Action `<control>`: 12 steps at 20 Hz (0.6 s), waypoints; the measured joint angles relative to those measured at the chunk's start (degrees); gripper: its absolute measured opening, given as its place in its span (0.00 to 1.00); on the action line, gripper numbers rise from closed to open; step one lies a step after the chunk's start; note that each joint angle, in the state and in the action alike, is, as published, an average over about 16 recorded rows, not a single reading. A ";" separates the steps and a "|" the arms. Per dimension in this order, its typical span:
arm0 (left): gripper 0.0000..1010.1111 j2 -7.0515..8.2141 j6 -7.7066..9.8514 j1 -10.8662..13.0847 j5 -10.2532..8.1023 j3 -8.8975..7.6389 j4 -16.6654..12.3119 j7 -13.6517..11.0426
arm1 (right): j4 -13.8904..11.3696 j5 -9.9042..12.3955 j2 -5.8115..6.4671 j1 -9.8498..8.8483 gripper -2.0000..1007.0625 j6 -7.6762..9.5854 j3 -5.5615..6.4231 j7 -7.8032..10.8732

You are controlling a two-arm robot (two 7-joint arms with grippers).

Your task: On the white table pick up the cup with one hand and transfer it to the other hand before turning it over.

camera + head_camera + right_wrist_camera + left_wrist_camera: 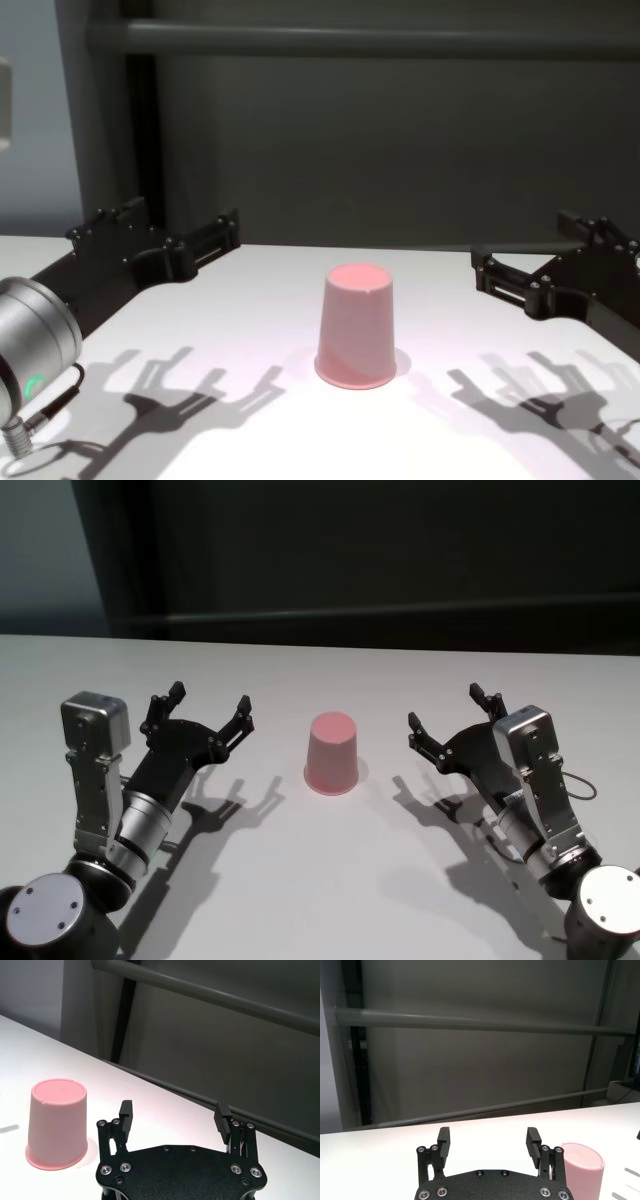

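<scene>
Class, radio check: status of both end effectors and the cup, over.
Left end effector open, empty. Right end effector open, empty. Cup upside down on white table, between them, untouched. Nothing in the way.

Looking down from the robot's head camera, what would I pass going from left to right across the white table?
Left gripper, open above the white table → salmon-pink cup, standing upside down in the middle → right gripper, also open.
</scene>
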 joint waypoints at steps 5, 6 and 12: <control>0.99 0.00 0.00 0.00 0.00 0.00 0.00 0.00 | 0.10 0.13 -0.08 0.05 0.99 -0.09 0.04 0.09; 0.99 0.00 0.00 0.00 0.00 0.00 0.00 0.00 | 0.10 0.15 -0.06 0.06 0.99 -0.08 0.04 0.09; 0.99 0.00 0.00 0.00 0.00 0.00 0.00 0.00 | 0.06 0.22 0.01 0.09 1.00 0.00 0.02 0.10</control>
